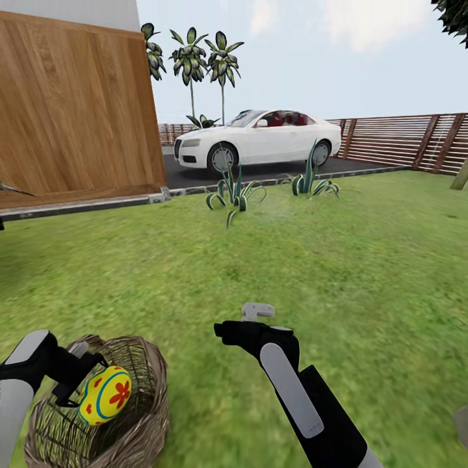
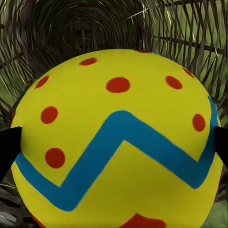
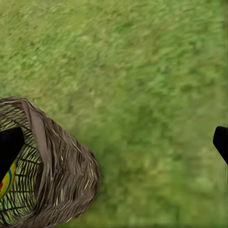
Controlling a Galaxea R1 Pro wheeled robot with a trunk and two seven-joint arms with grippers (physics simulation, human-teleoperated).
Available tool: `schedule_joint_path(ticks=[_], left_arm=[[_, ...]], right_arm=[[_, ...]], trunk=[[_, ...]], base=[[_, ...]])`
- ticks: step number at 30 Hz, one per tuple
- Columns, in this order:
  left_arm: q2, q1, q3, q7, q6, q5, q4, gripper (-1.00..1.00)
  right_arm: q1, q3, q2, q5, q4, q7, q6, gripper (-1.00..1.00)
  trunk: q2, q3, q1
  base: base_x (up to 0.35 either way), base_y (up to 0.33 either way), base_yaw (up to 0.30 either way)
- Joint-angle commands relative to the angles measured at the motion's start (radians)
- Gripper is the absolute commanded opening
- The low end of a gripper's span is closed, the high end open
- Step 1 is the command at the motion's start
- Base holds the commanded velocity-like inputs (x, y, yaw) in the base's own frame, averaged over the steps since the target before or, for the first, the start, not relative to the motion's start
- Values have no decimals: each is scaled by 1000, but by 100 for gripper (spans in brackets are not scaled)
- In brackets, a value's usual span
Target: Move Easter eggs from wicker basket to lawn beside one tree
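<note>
- 1 Easter egg [image 1: 104,394] is pinched in the left hand [image 1: 88,390], with a dark fingertip [image 2: 8,148] against each flank, and it is still inside the wicker basket [image 1: 140,416].
- From the left wrist view, the woven floor of the basket lies directly behind the egg, so I judge the coming move to be a straight lift clear of the braided rim before any carry.
- I cannot tell from these pictures whether other eggs remain inside the basket.
- The right hand [image 1: 242,325] holds nothing; its fingers are spread wide over the lawn [image 1: 364,260] just beside the basket.
- A grey-brown trunk base [image 1: 460,175] stands well apart from the basket, near the slatted fence [image 1: 403,140].
- The left arm, already holding the egg, is the one to carry it.
</note>
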Motion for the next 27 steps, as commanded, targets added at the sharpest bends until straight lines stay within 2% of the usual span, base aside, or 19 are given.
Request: schedule_joint_path(ticks=[1, 27], left_arm=[[-1, 0, 3, 10, 2, 8, -1, -100], [-5, 1, 3, 10, 4, 9, 0, -100]], right_arm=[[-1, 1, 0, -9, -1, -10, 2, 100], [-1, 2, 0, -11, -1, -10, 2, 100]], trunk=[[7, 2, -4], [189, 84, -104]], base=[[0, 0, 0], [0, 0, 0]])
